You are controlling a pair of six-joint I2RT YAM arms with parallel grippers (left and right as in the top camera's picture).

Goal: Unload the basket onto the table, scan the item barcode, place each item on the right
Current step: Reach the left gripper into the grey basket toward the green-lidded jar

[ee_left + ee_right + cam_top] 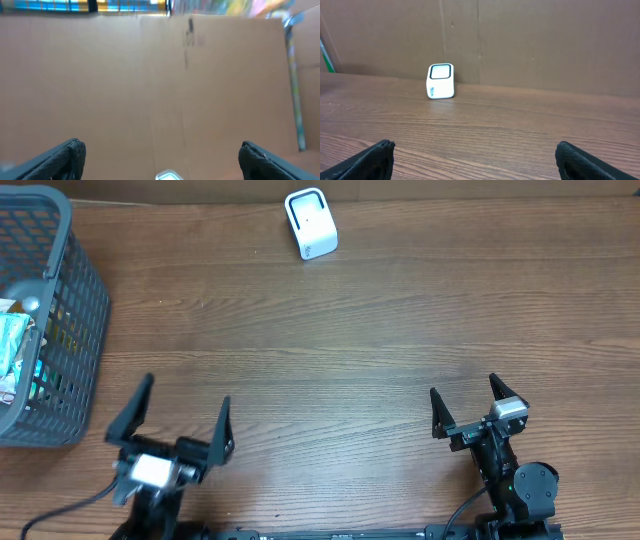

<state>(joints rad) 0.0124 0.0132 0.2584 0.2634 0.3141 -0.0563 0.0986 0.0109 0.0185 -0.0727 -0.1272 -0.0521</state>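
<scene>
We are looking down on a brown wooden desk (pixel 350 330). A small white scanner (pixel 311 223) is standing at the far edge, near the middle, with its dark-rimmed window facing up and towards us. A grey mesh basket (pixel 75 310) is sitting at the far left, partly cut off by the frame, and it is holding some packets (pixel 12 345), one of them teal. We cannot tell where any barcode is on them.

The left pincer (pixel 186 391) is hanging near the front edge, just right of the basket, with its two black fingers spread wide and gripping nothing. The right pincer (pixel 463 386) is hanging at the front right, well apart from the scanner, also gaping wide with nothing between its fingers.

From the right wrist, we are seeing the scanner (pixel 440 81) standing upright just in front of a brown cardboard wall (pixel 545 40), with both fingers (pixel 375 157) showing in the lower corners. From the left wrist, we are seeing mostly blurred cardboard, with a small white shape (pixel 169 175) peeking up at the bottom edge.
</scene>
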